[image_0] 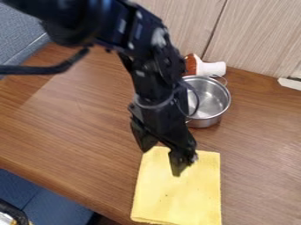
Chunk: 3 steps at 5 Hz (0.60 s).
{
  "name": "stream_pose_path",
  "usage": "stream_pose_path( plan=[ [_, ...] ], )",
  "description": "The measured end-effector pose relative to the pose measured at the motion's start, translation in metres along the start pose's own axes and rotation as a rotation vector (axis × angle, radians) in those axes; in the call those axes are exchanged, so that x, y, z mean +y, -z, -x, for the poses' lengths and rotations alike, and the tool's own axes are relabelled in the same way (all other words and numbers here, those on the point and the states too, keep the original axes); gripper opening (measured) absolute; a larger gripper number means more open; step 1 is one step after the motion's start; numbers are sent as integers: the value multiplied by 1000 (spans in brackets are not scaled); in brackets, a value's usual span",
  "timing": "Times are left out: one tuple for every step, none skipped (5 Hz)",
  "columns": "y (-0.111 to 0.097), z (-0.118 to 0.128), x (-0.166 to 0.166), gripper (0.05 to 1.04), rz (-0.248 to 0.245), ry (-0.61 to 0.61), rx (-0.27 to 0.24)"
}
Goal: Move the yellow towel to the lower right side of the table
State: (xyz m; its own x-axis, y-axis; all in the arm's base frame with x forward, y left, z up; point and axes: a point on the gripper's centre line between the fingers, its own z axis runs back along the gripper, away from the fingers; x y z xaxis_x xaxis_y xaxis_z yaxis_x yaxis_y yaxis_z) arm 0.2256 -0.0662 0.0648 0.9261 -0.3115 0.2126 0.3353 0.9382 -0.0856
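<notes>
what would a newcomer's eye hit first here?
Probably the bulky black arm, slanting down from the upper left, its end effector at the towel's far end. Next, the bright yellow towel at lower centre, vivid against the brown table. Then the shiny metal pot, partly behind the arm, right of centre.

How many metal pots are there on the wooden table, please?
1. The round silver metal pot stands on the brown wooden table, beyond the yellow cloth towel, its left side partly behind the black robot arm. The arm may hide another.
</notes>
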Motion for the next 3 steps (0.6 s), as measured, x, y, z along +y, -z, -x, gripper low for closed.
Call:
stream_pose_path(
  plan=[
    [-22,-3,6,1000,7,-20,-70],
    [-37,-5,17,999,2,-46,-120],
    [-37,-5,17,1000,3,-41,-121]
  ],
)
